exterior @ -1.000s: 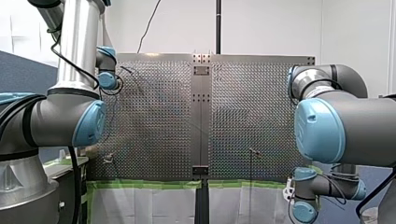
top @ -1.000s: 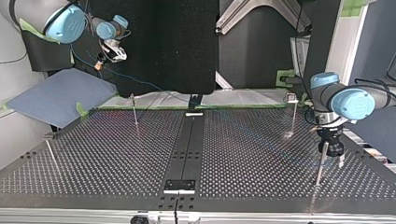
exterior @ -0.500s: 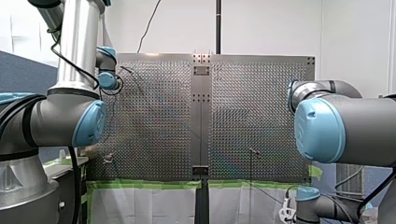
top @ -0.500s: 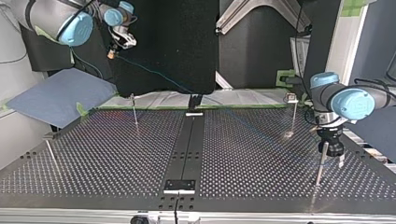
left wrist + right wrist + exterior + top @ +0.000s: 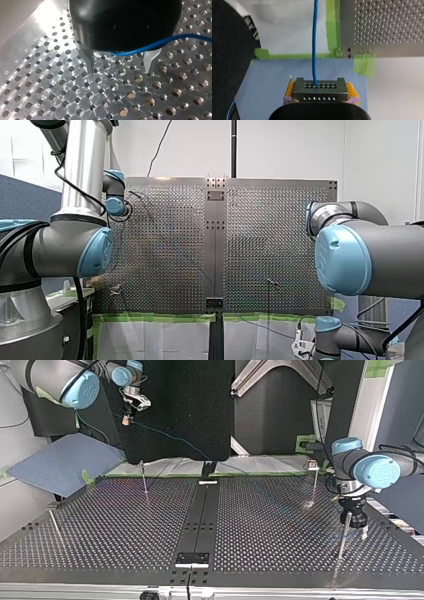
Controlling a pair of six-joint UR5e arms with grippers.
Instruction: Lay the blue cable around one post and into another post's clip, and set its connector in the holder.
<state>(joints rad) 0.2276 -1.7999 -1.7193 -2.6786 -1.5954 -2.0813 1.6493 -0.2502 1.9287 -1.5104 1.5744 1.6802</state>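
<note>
Right gripper [image 5: 320, 93] clamped on connector [image 5: 320, 88], aloft above blue mat [image 5: 274, 75] beyond perforated table [image 5: 125, 525] | blue cable [image 5: 167, 437] slopes down towards green tape [image 5: 155, 475] at table edge | left gripper [image 5: 120, 71] spread apart on table, cable crossing just under its body

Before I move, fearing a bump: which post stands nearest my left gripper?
The near-right post in the top view, beside my left gripper; the far-right post, far-left post and near-left post stand farther off.

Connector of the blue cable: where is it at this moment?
The connector sits between my right gripper's yellow pads, held high beyond the table's far edge at the top view's upper left.
</note>
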